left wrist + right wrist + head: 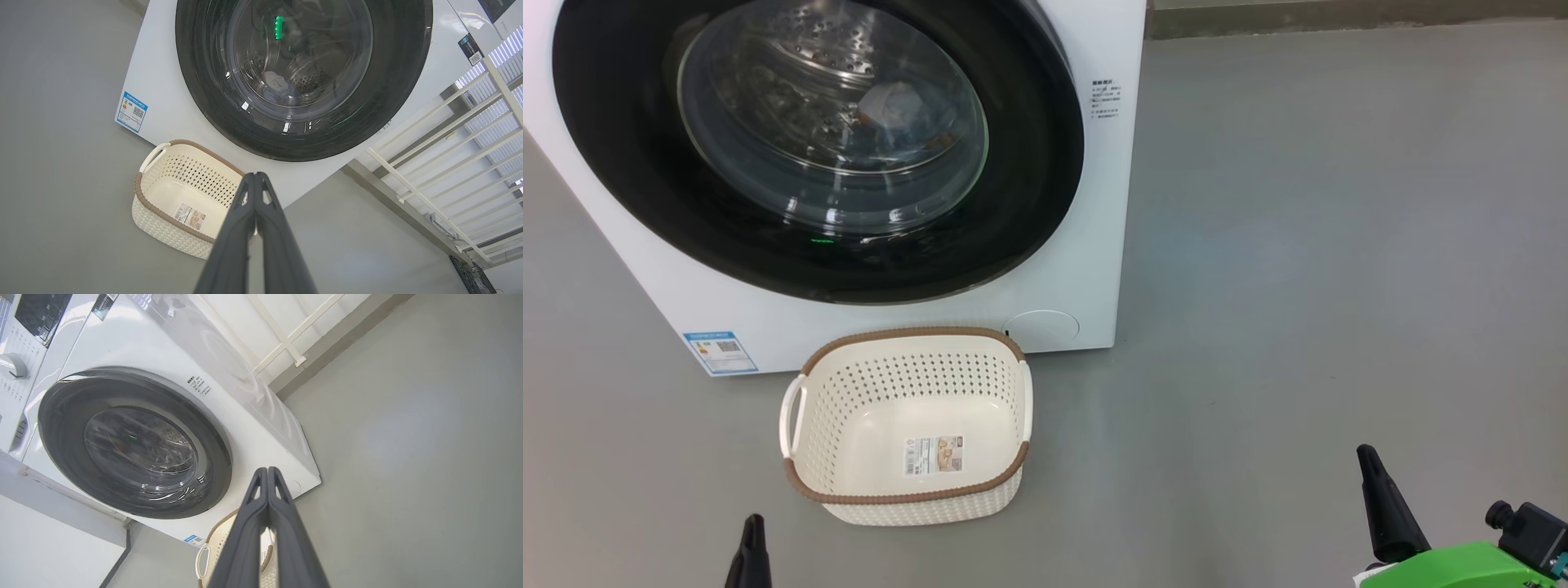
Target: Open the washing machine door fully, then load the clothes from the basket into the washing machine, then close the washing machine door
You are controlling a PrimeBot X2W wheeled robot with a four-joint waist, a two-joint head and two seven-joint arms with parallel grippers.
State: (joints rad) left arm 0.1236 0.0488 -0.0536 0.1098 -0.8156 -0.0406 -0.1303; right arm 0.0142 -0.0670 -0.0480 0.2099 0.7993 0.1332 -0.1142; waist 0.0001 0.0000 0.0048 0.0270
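The washing machine (1104, 245) stands white on the grey floor. Its door (1029, 204) lies flat against the front, black rim around the glass bowl. Through the glass a pale bundle of clothes (894, 106) rests in the steel drum, also seen as clothes (278, 83). The basket (907, 500) sits on the floor just before the machine, holding just its label sticker. My left gripper (754, 523) is shut at the lower left, short of the basket. My right gripper (1364, 453) is shut at the lower right, well right of it. Each wrist view shows pressed-together fingertips: left gripper (256, 175), right gripper (267, 470).
Open grey floor (1339, 245) spreads to the right of the machine. A white railing (449, 163) runs beside the machine's side. A control panel with a knob (12, 365) sits at the machine's top. A wall base (1339, 16) lies behind.
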